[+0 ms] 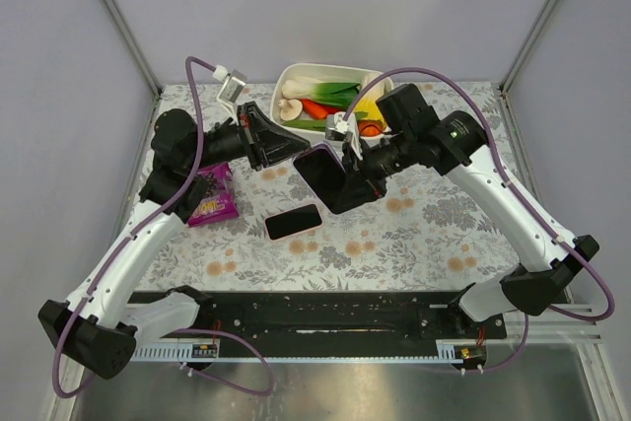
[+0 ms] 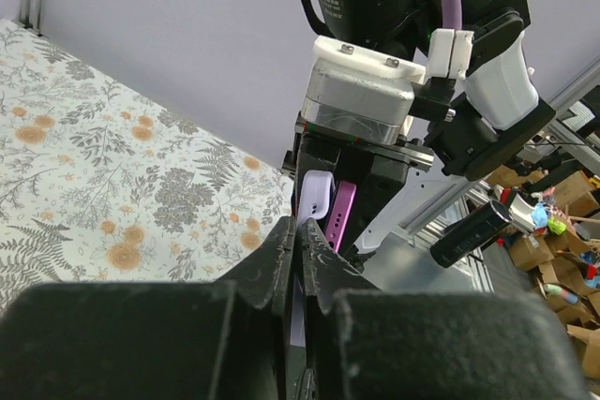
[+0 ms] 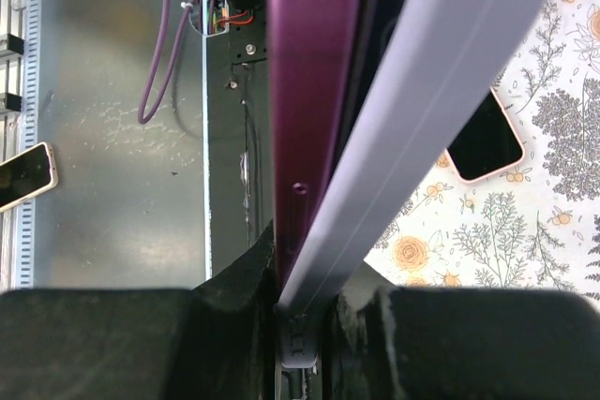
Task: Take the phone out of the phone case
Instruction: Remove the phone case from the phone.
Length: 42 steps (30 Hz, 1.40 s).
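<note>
White cloth printed with grey leaves and orange flowers is covering the table [image 1: 434, 234]. Both arms are reaching inward over its far half and meeting above the middle. A white tray [image 1: 286, 79] of vegetables is sitting at the far edge, just beyond them.

Between the arms, a purple case [image 1: 323, 176] is hanging in the air, tilted, its dark face turned upward. The right tool [image 1: 353, 182] is clenching the case's right end. In the right wrist view a lilac slab [image 3: 422, 91] is lying against the case, and both are sitting pinched together between the fingers. Whether that slab is a phone I cannot tell. The left tool [image 1: 288, 150] is clamping down at the far left corner. In the left wrist view its fingers are closing fully on a thin pale edge of the slab.

Near and left of the case, a phone [image 1: 294, 221] with a pale rim is lying flat on the table, screen up. A purple packet [image 1: 213, 199] is lying further left, beside the left arm.
</note>
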Available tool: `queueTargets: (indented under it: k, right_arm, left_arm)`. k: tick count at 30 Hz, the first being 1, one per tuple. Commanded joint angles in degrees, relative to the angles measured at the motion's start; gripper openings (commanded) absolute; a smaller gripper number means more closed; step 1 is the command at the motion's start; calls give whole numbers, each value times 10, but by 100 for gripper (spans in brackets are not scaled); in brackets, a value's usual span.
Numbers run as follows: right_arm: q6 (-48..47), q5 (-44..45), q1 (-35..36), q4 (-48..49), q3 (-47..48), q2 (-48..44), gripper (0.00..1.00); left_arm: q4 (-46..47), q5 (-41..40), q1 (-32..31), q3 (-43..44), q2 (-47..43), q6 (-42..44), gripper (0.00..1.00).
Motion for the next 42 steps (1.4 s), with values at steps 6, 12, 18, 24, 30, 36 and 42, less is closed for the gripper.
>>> queueTargets:
  k: [6, 12, 18, 24, 30, 36, 42]
  right_arm:
    - [-74, -135, 67, 120, 58, -22, 0]
    - [-84, -128, 68, 103, 77, -26, 0]
    - [-82, -126, 68, 102, 76, -27, 0]
    - [-73, -138, 68, 107, 66, -23, 0]
    - [-71, -137, 67, 114, 54, -28, 0]
    - [-67, -109, 65, 122, 52, -31, 0]
    - [-65, -74, 64, 130, 48, -35, 0]
  left_arm:
    - [-62, -47, -45, -26, 53, 50, 0]
    - [-169, -70, -86, 2, 59, 170, 0]
    - [-232, -47, -124, 8, 60, 280, 0]
    - [-292, 13, -151, 26, 63, 365, 0]
    - [-342, 93, -156, 29, 72, 428, 0]
    - [-365, 158, -160, 23, 76, 445, 0]
    - [-393, 174, -173, 23, 86, 455, 3]
